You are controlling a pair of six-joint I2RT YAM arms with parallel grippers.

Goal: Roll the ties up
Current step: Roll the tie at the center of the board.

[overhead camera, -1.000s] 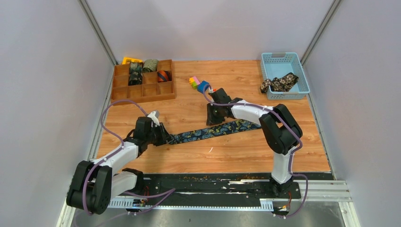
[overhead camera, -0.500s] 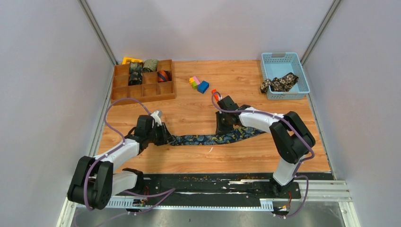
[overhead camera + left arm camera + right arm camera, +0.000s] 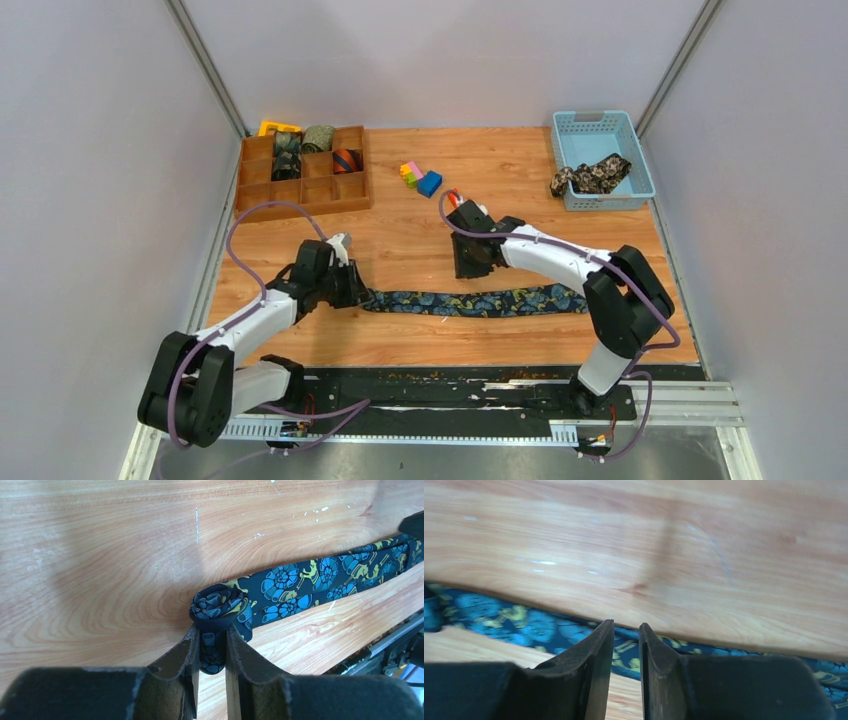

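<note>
Wooden table [image 3: 400,230], two arms at its near edge. The navy paisley tie [image 3: 480,302] lies flat on the table, closer to the near edge than the far one, running roughly parallel to that edge from the left gripper [image 3: 352,290] out toward the right arm's elbow. Its left end is wound into a small coil [image 3: 217,605] resting on the wood; the left wrist view shows the left gripper [image 3: 212,636] clenched on the lower part of this coil, fabric pinched between both fingers [image 3: 182,655], the unrolled length trailing off to the right. The right gripper [image 3: 468,265] stands over bare wood on the far side of the tie, clear of it. In the right wrist view its fingers [image 3: 596,645] are a narrow slot apart with nothing between them: released, empty, the tie visible on the table beyond the tips. At the far left corner sits a wooden compartment tray [image 3: 305,208]; rolled ties [image 3: 318,137] occupy several compartments in its far rows, the near row bare. At the far right corner sits a blue basket [image 3: 590,143] with a black-tan floral tie [image 3: 590,177] bunched inside at its near side, part of it draped over the left rim. A cluster of coloured blocks [image 3: 420,177] rests near the far edge, between tray and basket.
</note>
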